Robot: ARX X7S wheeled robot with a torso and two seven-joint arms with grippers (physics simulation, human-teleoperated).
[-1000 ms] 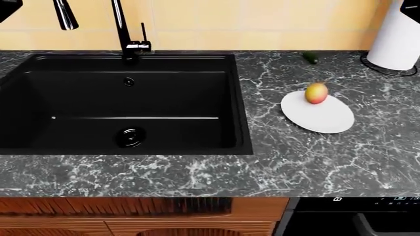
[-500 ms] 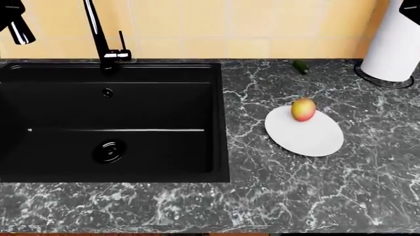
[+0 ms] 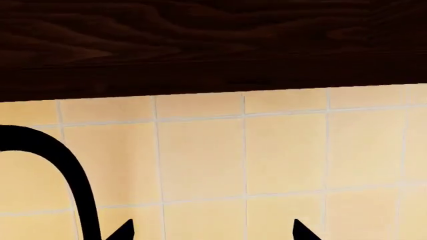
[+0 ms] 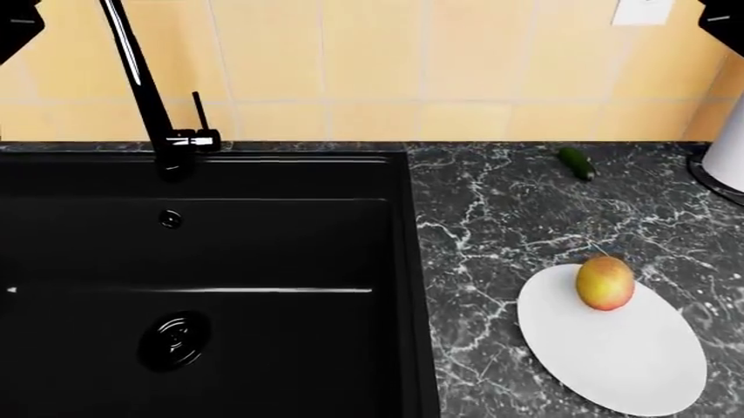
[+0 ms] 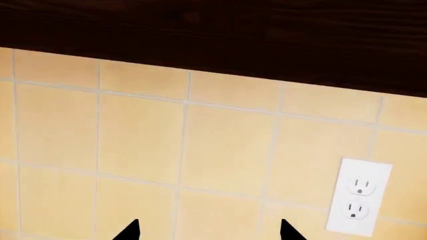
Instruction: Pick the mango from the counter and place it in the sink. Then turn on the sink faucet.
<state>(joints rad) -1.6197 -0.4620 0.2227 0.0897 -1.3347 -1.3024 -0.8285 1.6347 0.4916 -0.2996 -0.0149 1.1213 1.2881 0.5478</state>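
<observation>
The mango (image 4: 605,282), yellow-orange with a red side, rests on the far edge of a white plate (image 4: 616,353) on the dark marble counter (image 4: 500,226). The black sink (image 4: 198,287) fills the left of the head view, with its drain (image 4: 174,340) and overflow hole (image 4: 170,219). The black sink faucet (image 4: 145,83) stands behind it, its lever (image 4: 200,122) upright. My left gripper (image 3: 212,232) is open and empty, facing the tiled wall beside the faucet's neck (image 3: 70,175). My right gripper (image 5: 208,231) is open and empty, facing the wall. Both are high up, only corners showing in the head view.
A small dark green cucumber-like vegetable (image 4: 576,163) lies at the back of the counter. A white paper-towel roll on a black stand (image 4: 727,161) is at the right edge. A wall outlet (image 5: 359,197) and dark wooden cabinet (image 5: 213,35) are above.
The head view has moved closer and shifted, so the sink, faucet, plate and mango appear larger and lower. The mango has not moved on the plate. The grippers stay high.
</observation>
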